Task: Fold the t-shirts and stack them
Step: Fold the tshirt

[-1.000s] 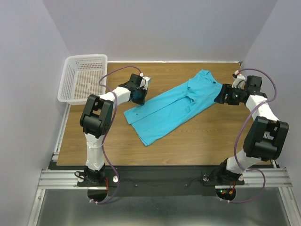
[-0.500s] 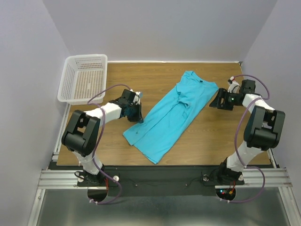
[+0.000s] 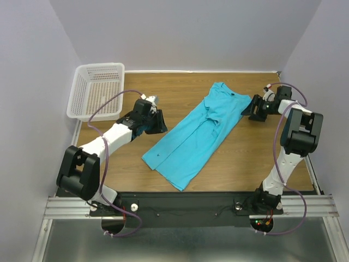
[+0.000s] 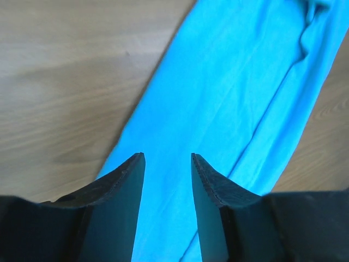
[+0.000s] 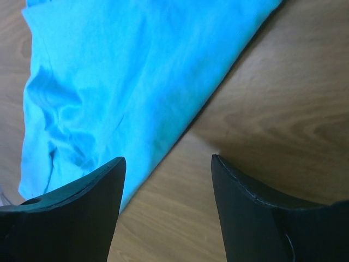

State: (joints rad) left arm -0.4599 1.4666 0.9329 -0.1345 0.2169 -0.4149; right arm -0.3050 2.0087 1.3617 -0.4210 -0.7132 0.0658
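Observation:
One turquoise t-shirt (image 3: 196, 134) lies folded into a long strip, slanting from the back right toward the front middle of the table, neck end at the back. My left gripper (image 3: 162, 124) hovers at the strip's left edge, open; in the left wrist view the t-shirt (image 4: 234, 98) fills the space ahead of the left gripper (image 4: 168, 155), with nothing between the fingers. My right gripper (image 3: 246, 109) stands open beside the neck end. In the right wrist view the right gripper (image 5: 168, 158) is over bare wood, with the t-shirt (image 5: 125, 71) ahead on the left.
A white mesh basket (image 3: 101, 66) stands at the table's back left corner. Bare wooden table (image 3: 251, 158) surrounds the shirt. Grey walls close in the left, back and right sides.
The shirt swung round to a steeper slant. My left gripper, shut on its left edge, has opened, let go and drawn back left. The right gripper moved slightly toward the neck end.

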